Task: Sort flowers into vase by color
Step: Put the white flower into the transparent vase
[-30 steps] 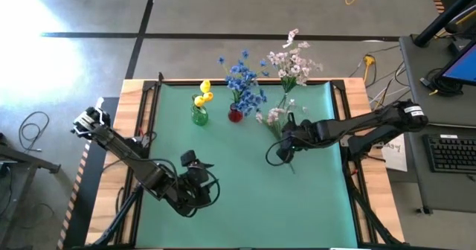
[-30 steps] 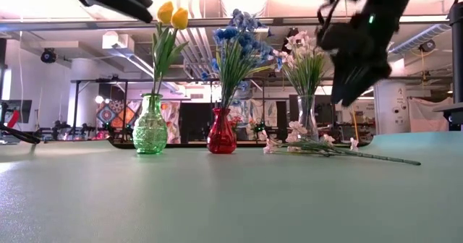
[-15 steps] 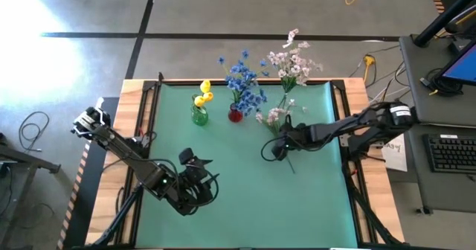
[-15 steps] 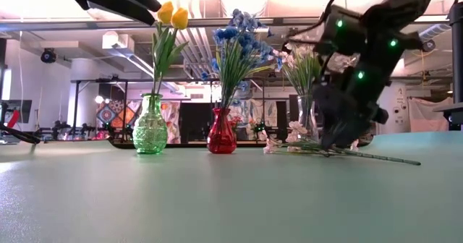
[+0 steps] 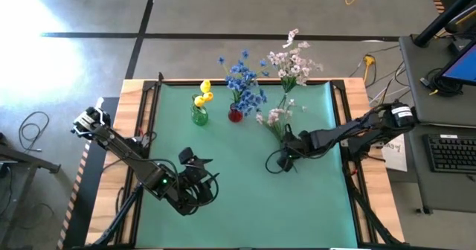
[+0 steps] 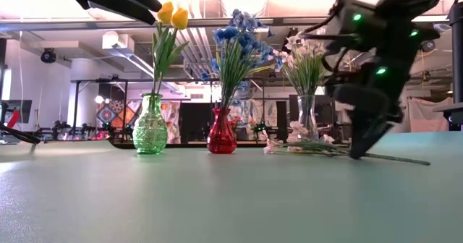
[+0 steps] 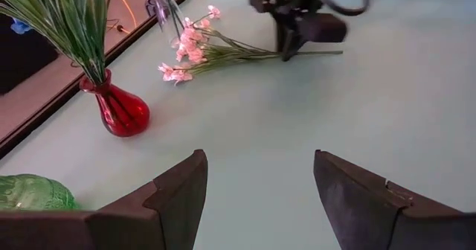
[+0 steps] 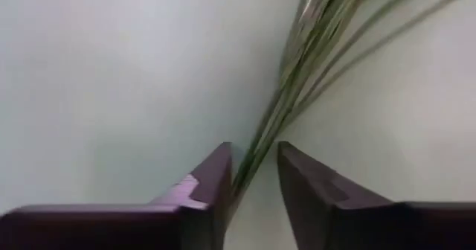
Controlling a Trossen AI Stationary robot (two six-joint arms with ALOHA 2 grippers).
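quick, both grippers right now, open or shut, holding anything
Left gripper: open, holding nothing, over the near-left of the table.
Right gripper: down on the mat, fingers closing around the stem of the pink-white spray.

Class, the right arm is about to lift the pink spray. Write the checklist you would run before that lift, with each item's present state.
1. Right gripper down at the pink-white spray's stem: ok.
2. Stem between the fingers: ok.
3. Grip fully closed: not yet.
4. Clear vase upright, holding matching pink-white blossoms: ok.
5. Green vase and red vase off the lift path: ok.
6. Left gripper parked open, away: ok.
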